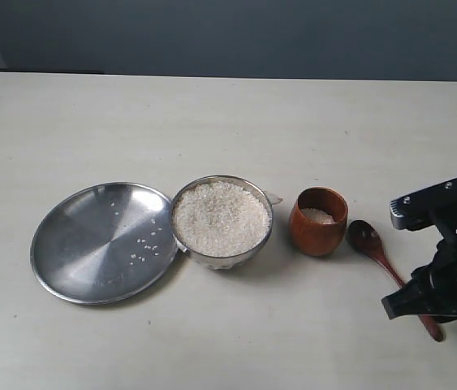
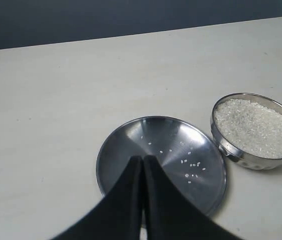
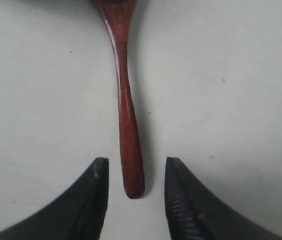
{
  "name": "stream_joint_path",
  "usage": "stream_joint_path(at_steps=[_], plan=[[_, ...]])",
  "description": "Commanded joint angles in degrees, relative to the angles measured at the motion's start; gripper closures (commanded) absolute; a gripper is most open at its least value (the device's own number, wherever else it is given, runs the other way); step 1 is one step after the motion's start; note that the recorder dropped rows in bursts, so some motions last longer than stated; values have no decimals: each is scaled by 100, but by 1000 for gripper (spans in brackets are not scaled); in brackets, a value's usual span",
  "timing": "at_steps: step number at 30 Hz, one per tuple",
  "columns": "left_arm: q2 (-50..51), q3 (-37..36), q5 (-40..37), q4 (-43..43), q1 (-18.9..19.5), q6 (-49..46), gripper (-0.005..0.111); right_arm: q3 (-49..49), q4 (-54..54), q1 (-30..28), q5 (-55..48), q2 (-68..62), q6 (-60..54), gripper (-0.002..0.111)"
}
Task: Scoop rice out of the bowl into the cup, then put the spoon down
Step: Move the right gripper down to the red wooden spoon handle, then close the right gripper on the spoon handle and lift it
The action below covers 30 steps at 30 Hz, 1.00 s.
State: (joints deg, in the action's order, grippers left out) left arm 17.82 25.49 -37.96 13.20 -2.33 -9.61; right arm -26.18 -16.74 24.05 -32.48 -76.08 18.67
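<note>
The shiny metal bowl sits mid-table, heaped with white rice. Just right of it stands the reddish-brown wooden cup, with a little rice inside. The wooden spoon lies flat on the table right of the cup, head toward the cup. My right gripper is open, its fingers on either side of the handle's end without touching it. My left gripper is shut and empty, on the near side of the flat plate; it does not show in the exterior view.
A wide flat metal plate lies left of the bowl, touching it, with several stray rice grains on it. The pale table runs back to a dark wall.
</note>
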Motion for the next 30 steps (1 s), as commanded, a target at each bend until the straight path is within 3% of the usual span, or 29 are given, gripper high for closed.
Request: stream_joint_path(at_steps=[1,25,30], plan=[[19,-31,-1,3,-11,-3,106,98,39,0,211,51,-116,71],[19,-31,-1,3,-11,-3,106,480,25,0,1088,-284,-219,71],[19,-31,-1,-8,-11,-3,106,565,-420,0,1120,-287,-110,71]])
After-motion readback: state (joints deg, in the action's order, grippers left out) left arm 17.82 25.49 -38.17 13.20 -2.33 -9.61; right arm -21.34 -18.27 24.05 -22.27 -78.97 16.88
